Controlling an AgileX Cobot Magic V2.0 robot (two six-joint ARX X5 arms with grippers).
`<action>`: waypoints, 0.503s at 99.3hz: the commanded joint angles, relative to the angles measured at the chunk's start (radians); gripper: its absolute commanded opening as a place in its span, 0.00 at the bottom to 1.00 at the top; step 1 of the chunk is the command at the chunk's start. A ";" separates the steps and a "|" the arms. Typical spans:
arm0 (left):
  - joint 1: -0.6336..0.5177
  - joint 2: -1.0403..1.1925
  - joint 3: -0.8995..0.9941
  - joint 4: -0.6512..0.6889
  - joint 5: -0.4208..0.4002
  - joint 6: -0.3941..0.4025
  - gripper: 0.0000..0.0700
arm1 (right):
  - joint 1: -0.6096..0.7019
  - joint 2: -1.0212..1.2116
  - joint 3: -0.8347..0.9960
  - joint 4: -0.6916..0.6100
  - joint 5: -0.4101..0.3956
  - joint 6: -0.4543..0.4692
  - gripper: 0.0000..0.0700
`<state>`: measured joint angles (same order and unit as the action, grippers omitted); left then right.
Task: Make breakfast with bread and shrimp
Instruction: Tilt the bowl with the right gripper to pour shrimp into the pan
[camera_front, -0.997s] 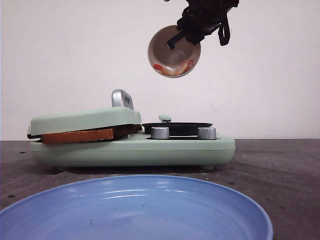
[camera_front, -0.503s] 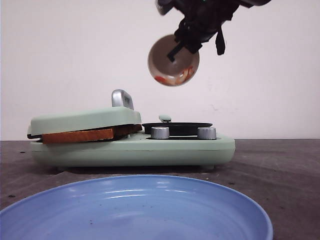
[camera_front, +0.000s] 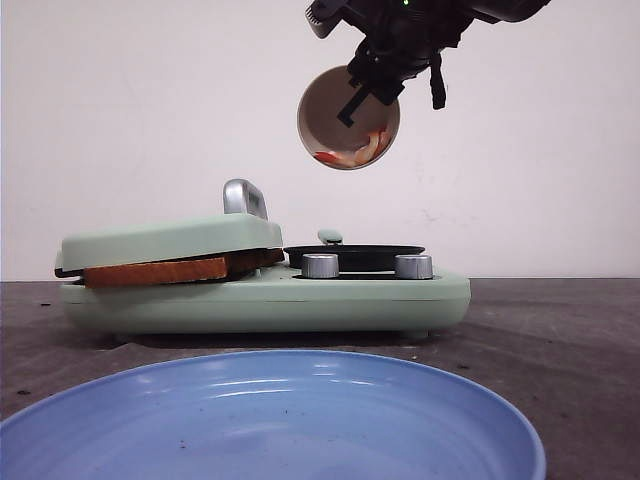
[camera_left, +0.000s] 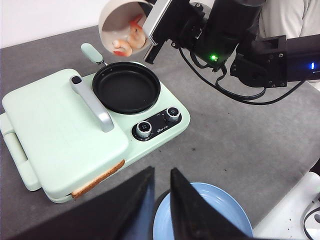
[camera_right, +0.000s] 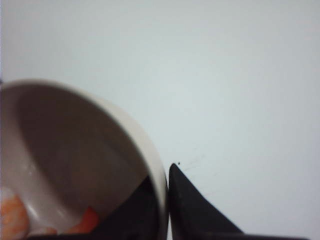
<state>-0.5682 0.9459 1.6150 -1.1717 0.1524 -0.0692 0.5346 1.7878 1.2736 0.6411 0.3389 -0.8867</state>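
A beige bowl (camera_front: 348, 118) hangs tipped on its side above the black pan (camera_front: 355, 257), its mouth facing the front camera. My right gripper (camera_right: 167, 176) is shut on the bowl's rim, one finger inside and one outside. Orange-red shrimp (camera_front: 350, 152) lie against the bowl's lower wall, also visible as shrimp (camera_left: 125, 42). The bread (camera_front: 155, 270) shows only as a brown crust edge under the closed green lid (camera_left: 55, 130). My left gripper (camera_left: 161, 172) hovers over the table's near side, slightly open with nothing between its fingers.
The mint-green breakfast maker (camera_front: 260, 300) has two grey knobs (camera_front: 320, 265) on its front and a silver lid handle (camera_left: 92, 102). A blue plate (camera_front: 270, 420) sits nearest the front camera, partly under my left fingers. Grey table surrounds them.
My right arm has turned and dropped a little into view, lowering and tipping the bowl slightly. The shrimp remain inside it. The breakfast maker and plate have not moved.
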 joint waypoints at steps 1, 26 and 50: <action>-0.008 0.005 0.015 0.007 -0.003 0.004 0.02 | 0.005 0.016 0.024 0.032 0.002 -0.034 0.00; -0.008 0.005 0.016 -0.003 -0.003 0.002 0.02 | 0.005 0.016 0.025 0.077 -0.001 -0.087 0.00; -0.008 0.005 0.015 -0.011 -0.003 0.002 0.02 | 0.005 0.016 0.031 0.109 -0.001 -0.135 0.00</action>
<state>-0.5682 0.9459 1.6150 -1.1854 0.1524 -0.0692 0.5346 1.7878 1.2739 0.7208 0.3386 -0.9981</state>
